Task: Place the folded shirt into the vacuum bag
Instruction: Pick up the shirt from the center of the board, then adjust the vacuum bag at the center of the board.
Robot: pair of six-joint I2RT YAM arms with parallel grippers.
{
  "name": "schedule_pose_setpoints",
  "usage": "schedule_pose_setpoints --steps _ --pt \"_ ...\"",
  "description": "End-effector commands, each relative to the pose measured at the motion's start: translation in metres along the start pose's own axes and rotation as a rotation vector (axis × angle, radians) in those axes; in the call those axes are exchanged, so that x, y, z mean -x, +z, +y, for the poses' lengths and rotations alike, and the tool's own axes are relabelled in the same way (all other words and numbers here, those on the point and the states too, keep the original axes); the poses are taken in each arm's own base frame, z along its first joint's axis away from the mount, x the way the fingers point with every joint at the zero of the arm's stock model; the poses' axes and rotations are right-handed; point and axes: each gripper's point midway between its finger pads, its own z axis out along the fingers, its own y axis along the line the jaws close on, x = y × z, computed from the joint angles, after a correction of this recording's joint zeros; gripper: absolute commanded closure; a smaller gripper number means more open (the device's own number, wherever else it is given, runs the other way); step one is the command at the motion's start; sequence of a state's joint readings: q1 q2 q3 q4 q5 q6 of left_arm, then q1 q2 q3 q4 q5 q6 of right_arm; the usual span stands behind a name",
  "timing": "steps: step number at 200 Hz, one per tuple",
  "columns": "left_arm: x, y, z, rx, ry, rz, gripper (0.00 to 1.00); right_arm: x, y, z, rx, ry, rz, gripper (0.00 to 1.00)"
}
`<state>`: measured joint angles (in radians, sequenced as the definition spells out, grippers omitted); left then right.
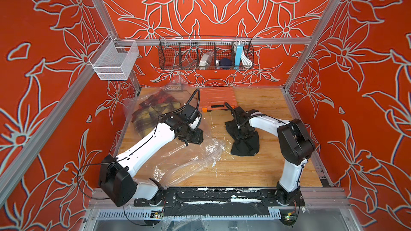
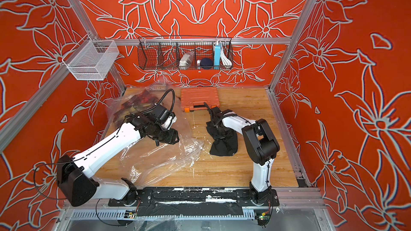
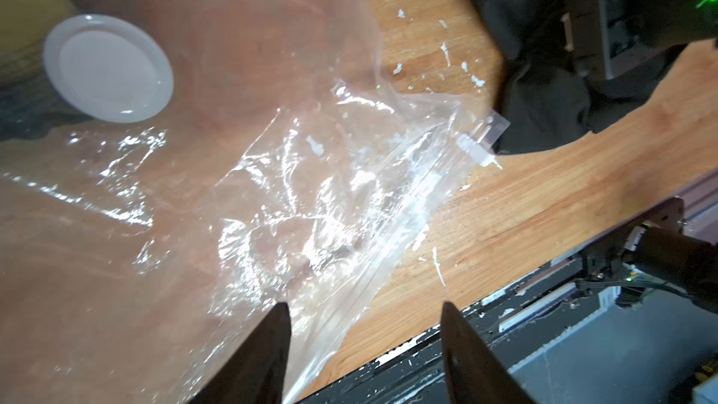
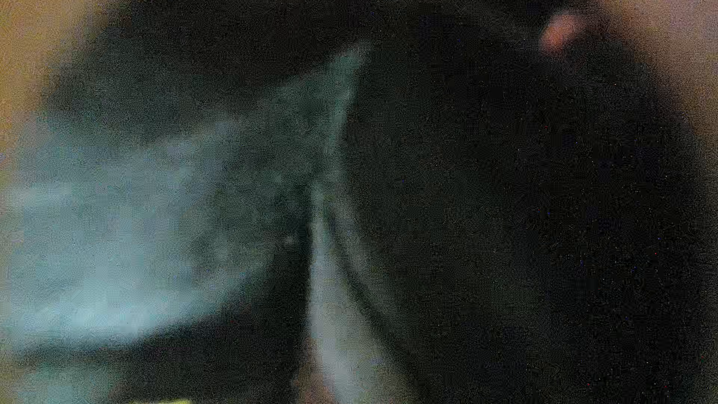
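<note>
Tabletop layout, read from left to right. The vacuum bag lies crumpled over the left half of the wooden table, and a folded plaid cloth sits inside its far-left end. The left gripper hangs over the middle of the bag, its fingers spread apart with nothing between them. In the left wrist view a round white valve cap sits on the clear film, and a small white slider marks the zip-seal corner, just beside the edge of the black shirt. This shirt lies bunched on bare wood right of centre, wholly outside the bag. An orange case rests at the rear, between the two arms. The right gripper is pressed down into the shirt. The right wrist view shows only dark, blurred cloth, so whether its jaws are together or apart cannot be told.
</note>
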<state>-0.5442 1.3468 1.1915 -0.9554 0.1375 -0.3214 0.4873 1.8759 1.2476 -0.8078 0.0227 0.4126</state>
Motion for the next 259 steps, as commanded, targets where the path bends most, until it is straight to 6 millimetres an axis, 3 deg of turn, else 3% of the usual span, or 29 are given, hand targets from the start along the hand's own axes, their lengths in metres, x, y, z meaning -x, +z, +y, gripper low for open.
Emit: schedule_pose_setpoints --steps 1,8,26,46,79,106,130,146,160,175,201,218,259 --pt "-0.005 -0.008 0.028 0.113 -0.064 -0.039 0.39 -0.010 -0.001 -0.015 -0.044 -0.007 0.046 0.95" --pt "-0.003 -0.010 0.031 0.121 -0.084 -0.057 0.39 -0.003 -0.017 -0.016 -0.038 -0.010 0.001 1.00" --pt "-0.004 -0.016 0.034 0.133 -0.129 -0.078 0.39 0.009 -0.065 -0.009 0.018 -0.037 -0.119 1.00" --pt "-0.003 -0.021 0.039 0.134 -0.182 -0.126 0.39 0.014 -0.121 0.014 0.132 -0.102 -0.258 1.00" --pt "0.005 -0.035 0.076 0.169 -0.339 -0.219 0.39 0.001 -0.183 0.084 0.297 -0.258 -0.352 1.00" --pt "0.009 -0.046 0.125 0.241 -0.488 -0.274 0.38 -0.004 -0.205 0.158 0.450 -0.334 -0.375 1.00" --pt "0.006 -0.052 0.176 0.263 -0.717 -0.342 0.37 -0.006 -0.188 0.224 0.505 -0.391 -0.340 1.00" --pt "0.006 -0.051 0.194 0.257 -0.808 -0.381 0.37 -0.002 -0.161 0.246 0.506 -0.396 -0.285 1.00" --pt "0.009 -0.038 0.202 0.271 -0.828 -0.373 0.38 0.002 -0.134 0.254 0.483 -0.402 -0.249 1.00" --pt "0.007 -0.015 0.207 0.269 -0.868 -0.316 0.38 0.007 -0.098 0.246 0.401 -0.404 -0.197 1.00" --pt "0.003 0.014 0.221 0.292 -0.942 -0.305 0.38 0.002 -0.040 0.215 0.301 -0.357 -0.066 1.00" --pt "0.007 0.028 0.228 0.308 -0.952 -0.281 0.39 -0.001 -0.019 0.195 0.285 -0.303 -0.025 1.00" --pt "0.032 0.050 0.228 0.311 -0.913 -0.262 0.40 -0.012 0.009 0.158 0.274 -0.200 0.039 1.00"
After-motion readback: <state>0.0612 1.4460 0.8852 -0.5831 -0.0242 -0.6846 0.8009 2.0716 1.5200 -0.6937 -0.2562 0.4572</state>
